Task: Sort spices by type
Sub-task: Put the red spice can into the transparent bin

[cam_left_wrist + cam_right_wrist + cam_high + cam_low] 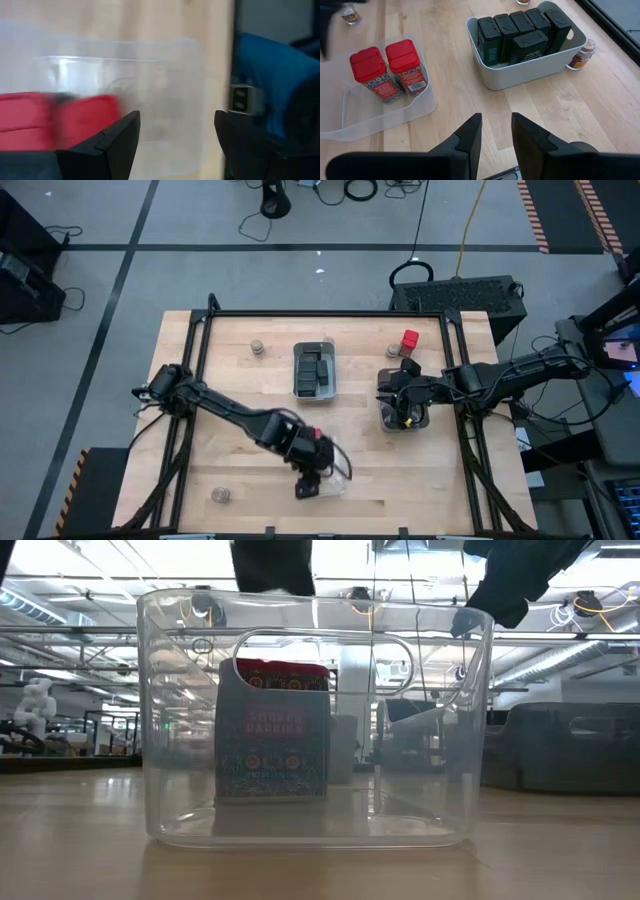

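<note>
Two red blocks (370,72) (406,65) stand upright on their bases in a clear tray (350,115) near the table's front edge; one shows through the tray wall (273,730). My left gripper (176,116) hovers open just above this tray (335,480), with nothing between its fingers and the red blocks (50,120) beside it. Several dark blocks (520,30) fill a grey tray (520,75) at the middle far side. My right gripper (496,116) hangs over a dark tray (405,420) at the right, closed on something.
Another red block (409,340) stands on the table at the far right. Round jars with brown tops stand loose: one beside the grey tray (581,54), one at the far left (257,346), one at the near left (221,494). A black frame (330,313) borders the table.
</note>
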You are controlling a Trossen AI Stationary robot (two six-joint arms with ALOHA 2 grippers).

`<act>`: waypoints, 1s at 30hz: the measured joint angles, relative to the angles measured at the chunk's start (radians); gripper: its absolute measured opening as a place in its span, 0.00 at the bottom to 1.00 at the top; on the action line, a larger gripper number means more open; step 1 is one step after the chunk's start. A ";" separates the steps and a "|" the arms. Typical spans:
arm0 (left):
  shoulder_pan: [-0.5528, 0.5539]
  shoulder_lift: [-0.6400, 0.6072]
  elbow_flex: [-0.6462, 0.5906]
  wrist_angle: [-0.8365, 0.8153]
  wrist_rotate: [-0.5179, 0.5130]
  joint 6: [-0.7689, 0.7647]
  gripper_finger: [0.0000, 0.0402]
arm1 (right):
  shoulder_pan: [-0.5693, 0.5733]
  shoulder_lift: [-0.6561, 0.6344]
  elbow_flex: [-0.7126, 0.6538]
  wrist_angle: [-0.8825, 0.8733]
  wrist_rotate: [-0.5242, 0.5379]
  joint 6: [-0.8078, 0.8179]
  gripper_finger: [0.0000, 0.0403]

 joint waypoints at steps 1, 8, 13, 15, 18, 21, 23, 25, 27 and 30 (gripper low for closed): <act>-0.015 0.000 0.000 0.009 0.004 0.001 0.65 | 0.000 0.000 0.000 0.000 0.000 0.000 0.22; -0.063 0.028 -0.001 0.015 0.001 -0.022 0.65 | 0.000 0.000 0.000 0.002 0.000 -0.011 0.22; -0.075 0.081 0.000 -0.007 0.003 -0.030 0.65 | 0.000 0.000 0.000 0.013 0.000 -0.008 0.22; -0.073 0.104 -0.001 -0.011 0.015 -0.031 0.65 | 0.000 0.000 0.000 0.016 0.000 -0.008 0.22; -0.071 0.114 -0.001 -0.014 0.027 -0.031 0.65 | 0.000 0.000 0.000 0.016 0.000 -0.008 0.22; -0.073 0.114 -0.001 -0.015 0.027 -0.031 0.65 | 0.000 0.000 0.000 0.015 0.000 -0.008 0.22; -0.072 0.110 -0.001 -0.026 0.026 -0.031 0.65 | 0.000 0.000 0.000 0.015 0.000 -0.009 0.22; -0.067 0.106 -0.001 -0.045 0.021 -0.031 0.65 | 0.000 0.000 0.000 0.015 0.000 -0.010 0.22; -0.062 0.105 -0.001 -0.080 0.006 -0.031 0.65 | 0.000 0.000 0.000 0.015 0.000 -0.011 0.22; -0.054 0.106 -0.001 -0.133 -0.030 -0.027 0.65 | 0.000 0.000 0.000 0.015 0.000 -0.011 0.22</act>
